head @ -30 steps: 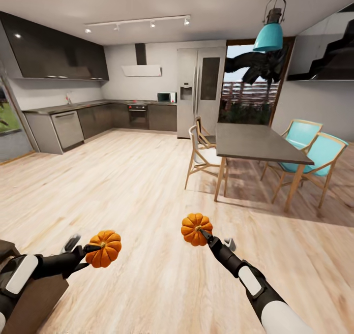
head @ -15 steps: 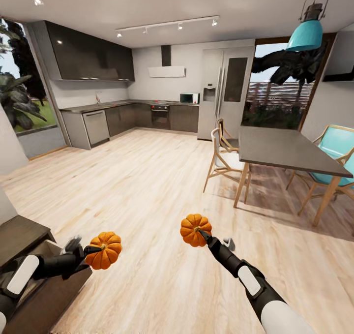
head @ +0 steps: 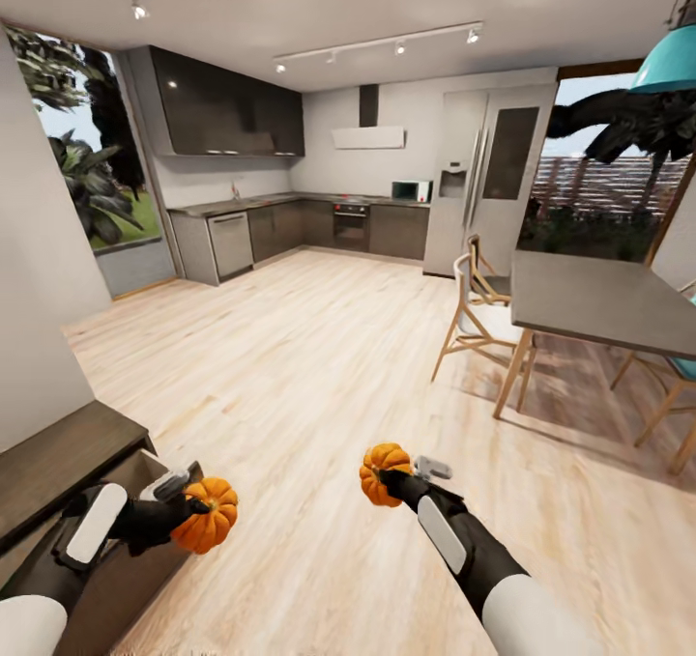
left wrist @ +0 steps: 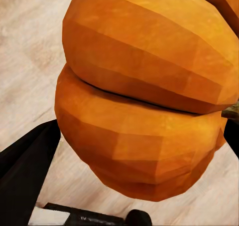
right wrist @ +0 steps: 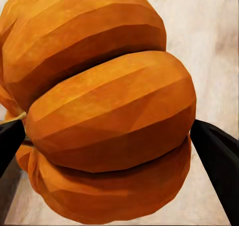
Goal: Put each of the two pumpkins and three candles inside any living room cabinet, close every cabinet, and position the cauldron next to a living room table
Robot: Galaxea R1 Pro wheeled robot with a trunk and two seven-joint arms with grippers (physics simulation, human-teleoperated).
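Left fingers [head: 193, 521] clamped on a pumpkin [head: 207, 527], held at 7 o'clock in the head view, above the edge of the open cabinet [head: 68, 463]. In the left wrist view the pumpkin [left wrist: 144, 101] sits between dark fingers [left wrist: 25, 171]. Right fingers [head: 387, 480] clamped on the second pumpkin [head: 383, 472], at 6 o'clock, over bare wood floor [head: 290, 366]. Right wrist view: pumpkin [right wrist: 99, 106] with a finger [right wrist: 216, 156] at each flank. Dining table [head: 599, 303] at 3 o'clock, kitchen at 12 o'clock
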